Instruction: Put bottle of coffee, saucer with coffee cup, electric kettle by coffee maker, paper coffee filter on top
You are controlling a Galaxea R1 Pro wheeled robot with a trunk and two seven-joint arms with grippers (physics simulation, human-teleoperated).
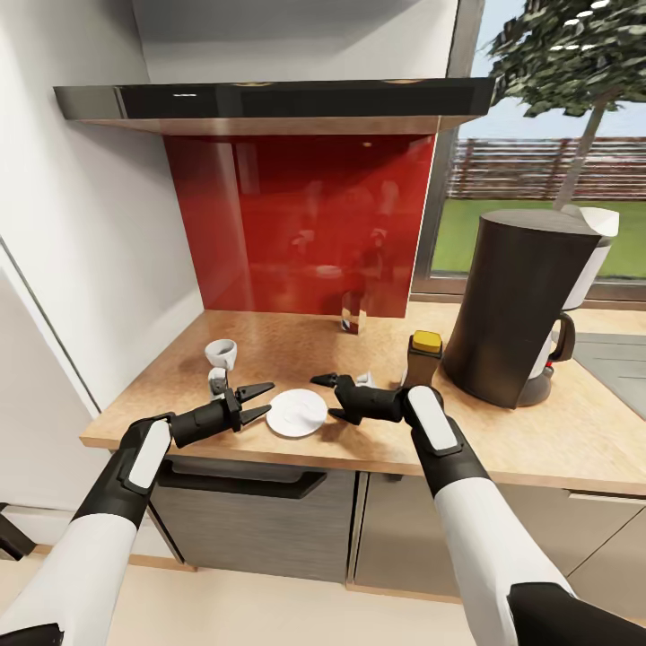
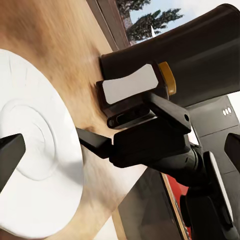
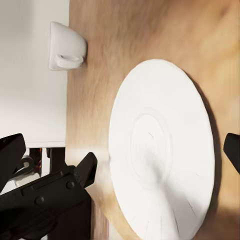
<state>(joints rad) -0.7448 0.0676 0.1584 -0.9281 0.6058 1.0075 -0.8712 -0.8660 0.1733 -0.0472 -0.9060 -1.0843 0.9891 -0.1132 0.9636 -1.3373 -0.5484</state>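
The white saucer [image 1: 297, 413] [image 2: 35, 165] [image 3: 160, 150] lies flat near the front edge of the kitchen countertop [image 1: 269, 341]. My left gripper [image 1: 267, 399] [image 2: 120, 152] is open just left of it. My right gripper [image 1: 330, 397] [image 3: 121, 150] is open just right of it, empty. The coffee cup [image 1: 221, 352] [image 3: 65, 46] stands behind the left gripper. The bottle of coffee [image 1: 423, 357] [image 2: 169, 77] with its yellow cap stands beside the coffee maker [image 1: 525, 305] [image 2: 200, 55]. The dark kitchen shelf [image 1: 269, 97] hangs overhead.
A red glossy backsplash [image 1: 305, 215] backs the counter, with a small shiny object [image 1: 352, 316] against it. A white wall [image 1: 81, 224] closes the left side. A window [image 1: 538, 170] is behind the coffee maker. Grey cabinet fronts [image 1: 251, 520] sit below.
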